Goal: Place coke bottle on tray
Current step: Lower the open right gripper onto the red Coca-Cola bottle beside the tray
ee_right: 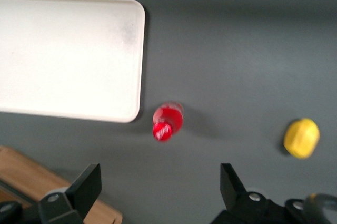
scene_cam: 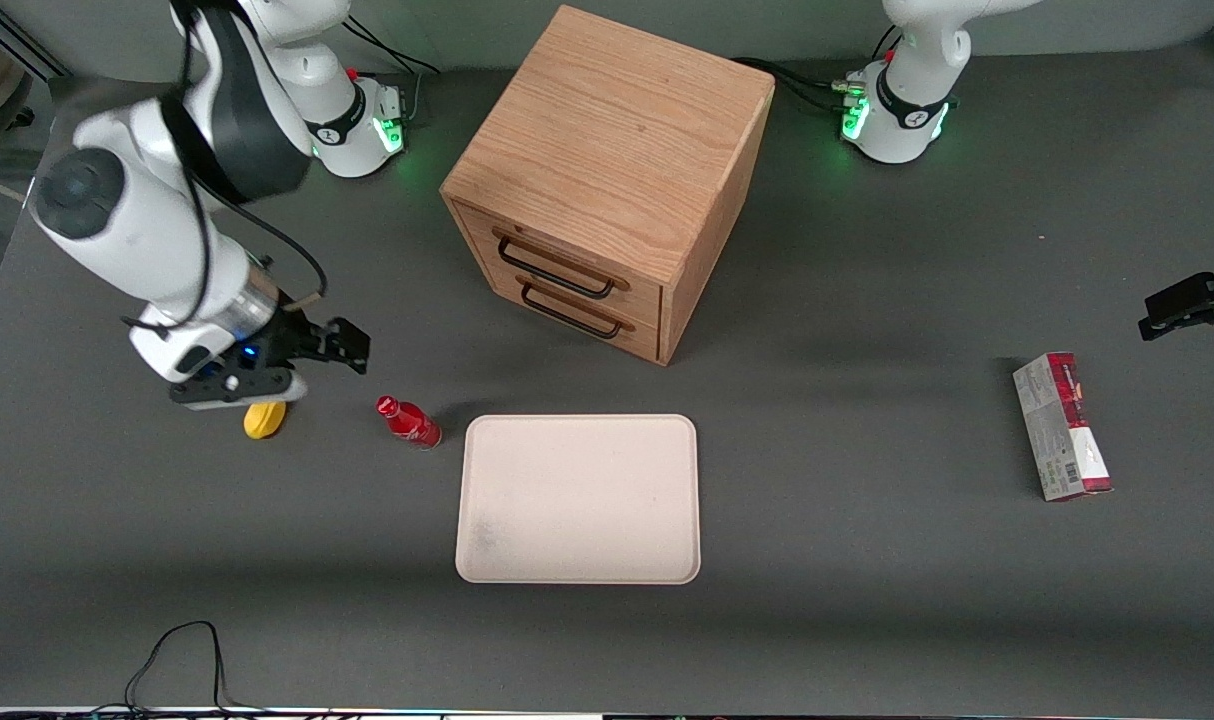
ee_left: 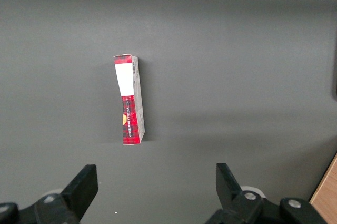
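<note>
The coke bottle (scene_cam: pixel 408 422) is small and glossy red with a red cap. It stands on the dark table just beside the tray's corner that lies nearest the cabinet and the working arm. It also shows from above in the right wrist view (ee_right: pixel 167 122). The tray (scene_cam: pixel 577 500) is a large flat cream rectangle with nothing on it, and it also shows in the right wrist view (ee_right: pixel 68 55). My right gripper (scene_cam: pixel 332 345) hangs above the table, a little farther from the front camera than the bottle and toward the working arm's end. It is open and empty (ee_right: pixel 160 184).
A yellow rounded lump (scene_cam: pixel 264 420) lies under my hand, beside the bottle (ee_right: pixel 301 138). A wooden two-drawer cabinet (scene_cam: pixel 607 180) stands farther from the front camera than the tray. A red-and-grey carton (scene_cam: pixel 1062 425) lies toward the parked arm's end (ee_left: pixel 129 100).
</note>
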Tool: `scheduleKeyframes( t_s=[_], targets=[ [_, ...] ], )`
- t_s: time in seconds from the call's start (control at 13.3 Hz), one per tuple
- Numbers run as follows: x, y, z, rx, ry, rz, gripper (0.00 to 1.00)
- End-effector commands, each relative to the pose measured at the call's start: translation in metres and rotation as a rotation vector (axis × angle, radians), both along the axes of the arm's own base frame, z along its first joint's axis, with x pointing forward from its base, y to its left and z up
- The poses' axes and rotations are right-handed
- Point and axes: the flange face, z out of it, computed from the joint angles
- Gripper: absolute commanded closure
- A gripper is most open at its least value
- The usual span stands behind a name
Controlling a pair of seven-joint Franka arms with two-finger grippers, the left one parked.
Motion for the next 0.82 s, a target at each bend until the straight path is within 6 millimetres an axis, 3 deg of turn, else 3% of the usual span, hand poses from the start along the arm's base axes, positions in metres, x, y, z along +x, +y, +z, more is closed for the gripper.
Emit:
scheduleKeyframes(
  t_s=[0.0, 0.22, 0.53, 0.6, 0.67, 0.75],
  targets=[
    [-0.011, 0.012, -0.068, 0.017, -0.008, -0.01, 0.0],
    [-0.005, 0.012, -0.107, 0.011, 0.008, -0.01, 0.0],
    [-0.004, 0.016, -0.128, 0.003, 0.024, 0.007, 0.01],
    [-0.003, 0.015, -0.13, 0.005, 0.017, 0.004, 0.1],
    [-0.003, 0.014, -0.13, 0.005, 0.017, 0.002, 0.27],
    [-0.002, 0.014, -0.132, 0.005, 0.019, 0.003, 0.51]
  ],
)
